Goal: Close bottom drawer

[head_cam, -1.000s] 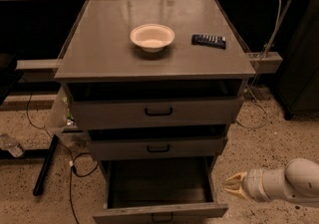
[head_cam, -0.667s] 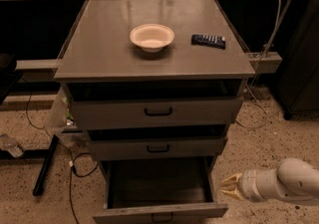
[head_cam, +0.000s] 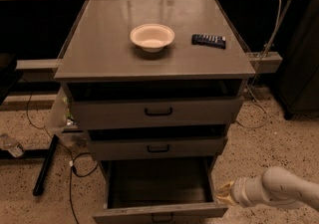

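Observation:
The bottom drawer [head_cam: 158, 211] of the grey metal cabinet is pulled far out, its dark interior open to view and its front panel at the lower edge of the camera view. The middle drawer [head_cam: 158, 147] and top drawer [head_cam: 158, 111] stand slightly out. My gripper [head_cam: 224, 193] sits at the lower right, just beside the bottom drawer's right front corner, on the end of the white arm [head_cam: 279, 190].
A white bowl [head_cam: 152, 36] and a black remote [head_cam: 209, 40] lie on the cabinet top [head_cam: 99, 44]. Cables [head_cam: 75, 168] and a black bar [head_cam: 46, 166] lie on the speckled floor at left. A cable hangs at right [head_cam: 271, 29].
My arm and gripper have shifted slightly left, closer to the bottom drawer's right side. The drawers have not moved.

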`<state>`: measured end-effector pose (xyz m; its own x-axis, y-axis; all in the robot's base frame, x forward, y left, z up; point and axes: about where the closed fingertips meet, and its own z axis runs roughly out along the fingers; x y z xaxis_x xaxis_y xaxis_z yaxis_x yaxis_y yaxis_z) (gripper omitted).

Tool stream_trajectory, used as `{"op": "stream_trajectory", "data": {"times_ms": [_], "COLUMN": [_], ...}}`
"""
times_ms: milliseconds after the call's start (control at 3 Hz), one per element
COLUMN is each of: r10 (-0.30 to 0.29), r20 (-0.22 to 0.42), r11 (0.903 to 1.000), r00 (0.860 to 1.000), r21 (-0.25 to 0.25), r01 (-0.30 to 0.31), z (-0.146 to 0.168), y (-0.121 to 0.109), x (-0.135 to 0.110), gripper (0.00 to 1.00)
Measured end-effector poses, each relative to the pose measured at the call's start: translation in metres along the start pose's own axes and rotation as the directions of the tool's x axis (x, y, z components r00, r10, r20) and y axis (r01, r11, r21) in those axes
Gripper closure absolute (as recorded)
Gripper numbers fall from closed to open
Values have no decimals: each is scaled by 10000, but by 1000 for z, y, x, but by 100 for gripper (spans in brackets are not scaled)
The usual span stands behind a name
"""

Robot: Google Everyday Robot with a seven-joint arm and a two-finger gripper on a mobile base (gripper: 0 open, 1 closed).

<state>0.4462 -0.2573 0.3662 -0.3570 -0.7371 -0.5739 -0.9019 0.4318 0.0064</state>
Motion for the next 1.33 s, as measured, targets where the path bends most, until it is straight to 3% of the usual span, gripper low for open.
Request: {"op": "stream_trajectory", "data": {"times_ms": [667,1333], "r10": [729,754], "r20": [58,356], "r11": [9964,9935], "r00": [9973,9965], "r21": [-429,-879], "r01": [-726,-720], "z": [97,146], "y": [18,48], "x": [69,89], "gripper": [100,100]}}
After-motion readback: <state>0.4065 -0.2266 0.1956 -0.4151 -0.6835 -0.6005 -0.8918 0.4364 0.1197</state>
